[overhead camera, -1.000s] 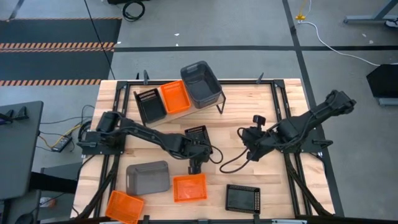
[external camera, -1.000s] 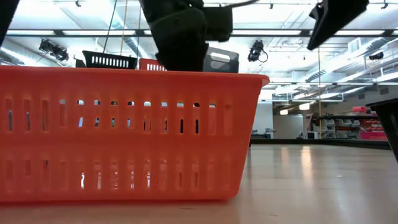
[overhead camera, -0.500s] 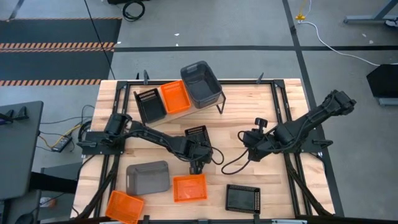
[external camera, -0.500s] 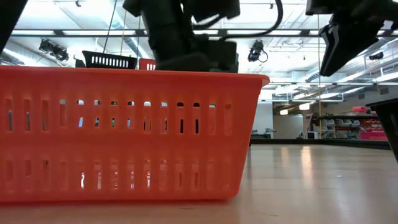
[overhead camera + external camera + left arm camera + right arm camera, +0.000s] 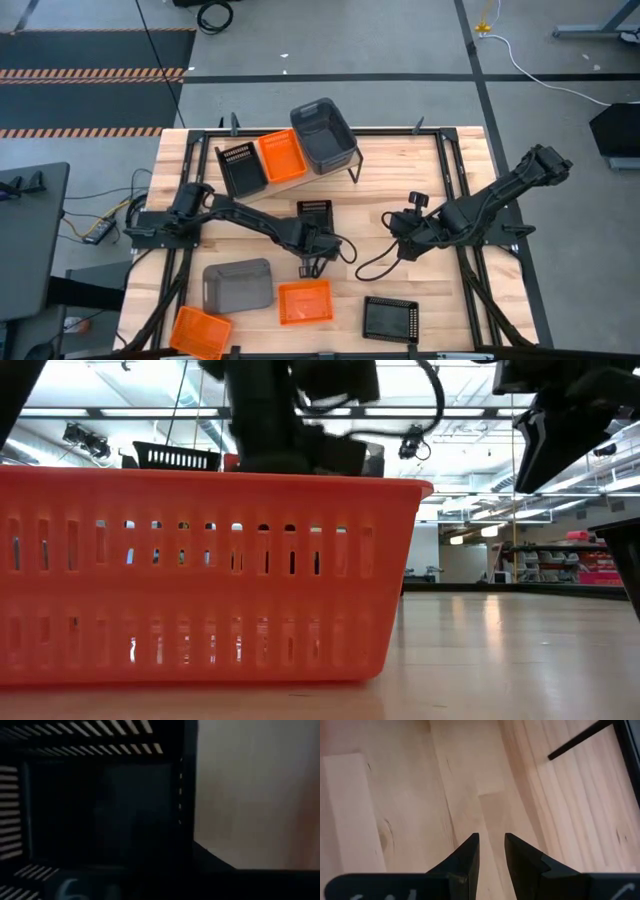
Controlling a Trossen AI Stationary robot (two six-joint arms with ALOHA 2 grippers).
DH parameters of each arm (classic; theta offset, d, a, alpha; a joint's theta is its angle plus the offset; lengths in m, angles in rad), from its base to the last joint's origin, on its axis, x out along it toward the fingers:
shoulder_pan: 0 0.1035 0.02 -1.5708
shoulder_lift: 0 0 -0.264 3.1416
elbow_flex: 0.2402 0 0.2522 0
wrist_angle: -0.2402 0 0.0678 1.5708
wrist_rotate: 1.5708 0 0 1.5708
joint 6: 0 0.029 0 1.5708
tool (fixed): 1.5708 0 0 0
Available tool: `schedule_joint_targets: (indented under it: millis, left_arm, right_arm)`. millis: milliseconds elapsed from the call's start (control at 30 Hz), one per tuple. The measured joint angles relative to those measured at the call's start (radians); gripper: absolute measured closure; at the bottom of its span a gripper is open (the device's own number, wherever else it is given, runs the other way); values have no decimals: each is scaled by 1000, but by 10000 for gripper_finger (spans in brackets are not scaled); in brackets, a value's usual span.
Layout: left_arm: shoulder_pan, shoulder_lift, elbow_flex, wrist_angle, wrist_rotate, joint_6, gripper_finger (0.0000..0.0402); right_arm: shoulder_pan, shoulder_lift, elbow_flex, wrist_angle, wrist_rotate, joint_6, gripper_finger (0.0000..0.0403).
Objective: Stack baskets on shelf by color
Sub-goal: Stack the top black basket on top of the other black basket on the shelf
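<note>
A small black basket (image 5: 314, 209) rests on the table's middle. My left gripper (image 5: 314, 240) stands over its near end, pointing steeply down. The left wrist view looks into that basket (image 5: 100, 810), with slotted walls around a dark bottom; my fingers are lost in the dark. The shelf (image 5: 292, 184) at the far side carries a black basket (image 5: 238, 167), an orange basket (image 5: 281, 156) and a dark-grey bin (image 5: 324, 135). My right gripper (image 5: 491, 840) hangs over bare wood right of the middle (image 5: 402, 245), narrowly open with nothing between its fingers. My left gripper comes at the black basket's near end (image 5: 312, 226) from above, pointing steeply down. The place of contact is hidden by the gripper's own head in the high view and by darkness in the wrist view, so the kind of hold does not show.
An orange basket (image 5: 304, 301) stands near the front edge and fills the low view (image 5: 200, 580). A dark-grey bin (image 5: 238, 284), another orange basket (image 5: 200, 332) and a black basket (image 5: 390, 319) also lie along the front. Bare wood lies between the arms.
My left gripper has sunk onto the near end of the middle black basket and tipped more steeply down. My right gripper has come down toward the table, staying over the same bare patch.
</note>
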Motion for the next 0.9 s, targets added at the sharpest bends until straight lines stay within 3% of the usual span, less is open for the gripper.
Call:
schedule_joint_targets:
  millis: [233,433,500,700,900]
  left_arm:
    - [-30,-44,137,-185,-3,-7,396]
    - [-88,-68,346,-390,-9,-29,396]
    - [-109,-68,447,-492,-45,-40,396]
    - [-141,-71,679,-783,-280,-113,396]
    - [-79,-124,650,-768,-297,-112,396]
  right_arm:
    - [0,-1,-6,15,-6,0,304]
    - [0,0,-4,21,-7,0,304]
    - [0,0,-4,22,-7,0,304]
    - [1,0,-4,27,-10,0,304]
    - [1,0,-4,33,-18,0,304]
